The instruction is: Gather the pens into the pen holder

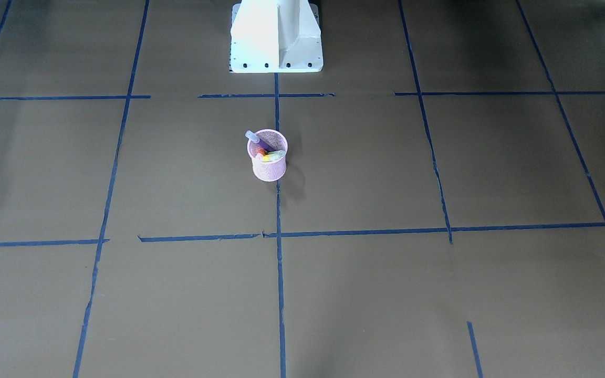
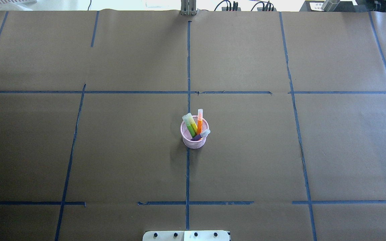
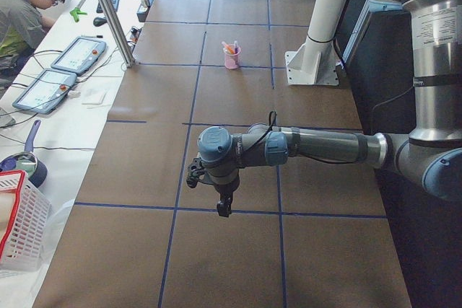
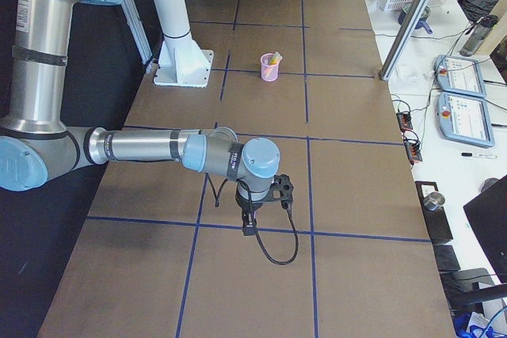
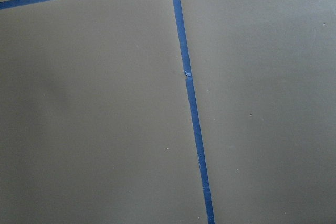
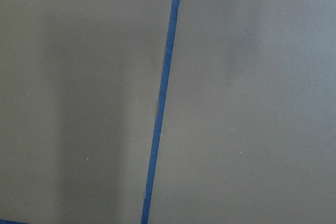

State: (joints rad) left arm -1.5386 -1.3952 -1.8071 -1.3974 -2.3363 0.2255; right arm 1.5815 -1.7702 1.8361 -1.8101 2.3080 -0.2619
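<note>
The pink mesh pen holder [image 2: 194, 142] stands upright at the table's middle, on the centre tape line; it also shows in the front view [image 1: 269, 169]. The orange pen [image 2: 199, 120], the purple pen [image 2: 201, 135] and the green pen [image 2: 189, 127], with a yellow-green one beside it, all stand inside it, caps up. My left gripper [image 3: 224, 209] hangs over bare table far from the cup, seen only in the left side view. My right gripper [image 4: 249, 229] does the same in the right side view. Both are open.
The white robot base [image 1: 276, 37] stands behind the cup. Blue tape lines [image 2: 188, 174] divide the brown table. Both wrist views show only bare paper and tape. An operator [image 3: 25, 12] sits at a side desk with tablets, and a white basket [image 3: 18, 221] stands off the table.
</note>
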